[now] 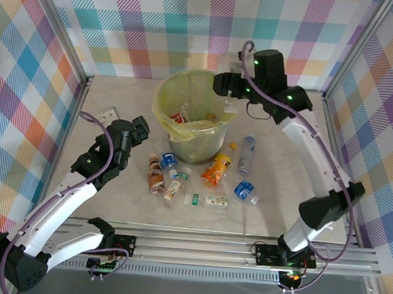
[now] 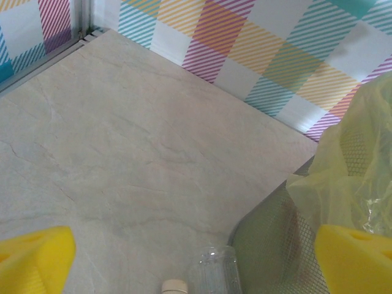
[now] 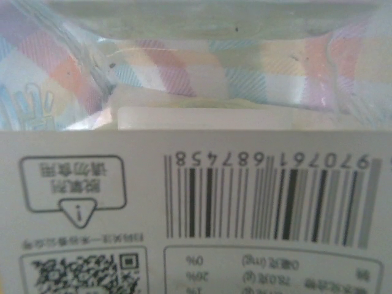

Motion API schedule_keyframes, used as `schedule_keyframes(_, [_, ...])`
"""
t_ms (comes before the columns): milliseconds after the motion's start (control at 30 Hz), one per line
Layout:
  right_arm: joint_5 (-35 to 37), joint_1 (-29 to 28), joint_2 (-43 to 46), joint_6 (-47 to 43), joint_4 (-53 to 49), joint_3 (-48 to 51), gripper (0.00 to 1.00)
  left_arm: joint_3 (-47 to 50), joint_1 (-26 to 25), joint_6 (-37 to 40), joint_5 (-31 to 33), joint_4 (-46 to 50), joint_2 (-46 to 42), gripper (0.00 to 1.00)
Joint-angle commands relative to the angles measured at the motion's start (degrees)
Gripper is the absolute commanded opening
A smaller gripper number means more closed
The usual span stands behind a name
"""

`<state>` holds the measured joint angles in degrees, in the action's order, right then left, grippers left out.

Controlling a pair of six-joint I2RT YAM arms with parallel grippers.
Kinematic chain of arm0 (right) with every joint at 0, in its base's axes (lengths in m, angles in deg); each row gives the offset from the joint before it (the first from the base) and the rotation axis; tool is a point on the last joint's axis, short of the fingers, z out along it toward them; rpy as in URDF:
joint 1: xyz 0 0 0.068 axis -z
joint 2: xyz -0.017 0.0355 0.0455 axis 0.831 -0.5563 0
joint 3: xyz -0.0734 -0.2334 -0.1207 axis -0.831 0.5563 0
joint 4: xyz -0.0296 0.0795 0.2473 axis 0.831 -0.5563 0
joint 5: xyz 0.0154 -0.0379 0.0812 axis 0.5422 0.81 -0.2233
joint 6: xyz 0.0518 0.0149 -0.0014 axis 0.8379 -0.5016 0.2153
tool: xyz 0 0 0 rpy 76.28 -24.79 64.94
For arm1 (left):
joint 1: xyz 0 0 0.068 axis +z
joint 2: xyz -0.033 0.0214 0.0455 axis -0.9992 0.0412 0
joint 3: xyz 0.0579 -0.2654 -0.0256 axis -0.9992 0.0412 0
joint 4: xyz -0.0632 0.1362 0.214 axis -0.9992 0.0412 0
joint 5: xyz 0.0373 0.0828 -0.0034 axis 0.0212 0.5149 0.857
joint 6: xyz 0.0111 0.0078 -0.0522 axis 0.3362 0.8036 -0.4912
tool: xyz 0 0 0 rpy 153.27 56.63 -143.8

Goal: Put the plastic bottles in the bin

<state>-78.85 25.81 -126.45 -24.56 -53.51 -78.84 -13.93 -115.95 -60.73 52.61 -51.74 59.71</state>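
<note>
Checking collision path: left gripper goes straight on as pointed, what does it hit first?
Probably the clear plastic bottle lying between the yellow pads of the open left gripper, just beside the pale bag-lined bin; depth is unclear.

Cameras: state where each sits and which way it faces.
Top external: above, behind the bases, looking down on the table, bin and both arms.
Left wrist: on the left arm, facing the far wall across the table; yellow fingertips at the bottom corners.
Right wrist: on the right arm, close against a barcoded bottle label.
Shared: top external and left wrist both see the bin.
</note>
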Motion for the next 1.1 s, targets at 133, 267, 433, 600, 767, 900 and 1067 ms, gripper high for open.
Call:
schedule_keyframes(133, [-2.1,-3.4,-11.8,-8.6,-3.5,-15.2,0.67,1.2,0.6,-1.2,-0.7,-1.8,-1.2,1.00])
schedule_keyframes(267, [-2.0,-4.1,-18.8,-11.2,-8.5,-23.4,0.67,1.6,0.6,-1.2,-0.5,-1.6,-1.5,1.00])
schedule_keyframes(433, [-2.0,-5.1,-23.1,-14.2,-12.0,-26.5,0.66,1.6,0.5,-1.1,0.1,-1.2,-2.2,1.00])
schedule_keyframes(600, [-1.0,-5.4,-23.8,-15.9,-12.9,-25.0,0.67,1.8,0.6,-1.1,0.3,-1.2,-2.5,1.00])
schedule_keyframes(767, [0.5,-5.4,-24.2,-17.0,-13.4,-22.4,0.69,1.8,0.6,-1.1,0.2,-1.0,-2.4,1.00])
schedule_keyframes(900, [1.3,-5.4,-24.9,-17.8,-14.2,-21.4,0.71,1.8,0.6,-1.2,0.2,-0.9,-2.5,1.00])
schedule_keyframes(1067, [2.2,-5.5,-25.9,-18.6,-15.5,-21.1,0.74,1.8,0.7,-1.4,0.4,-0.6,-2.5,1.00])
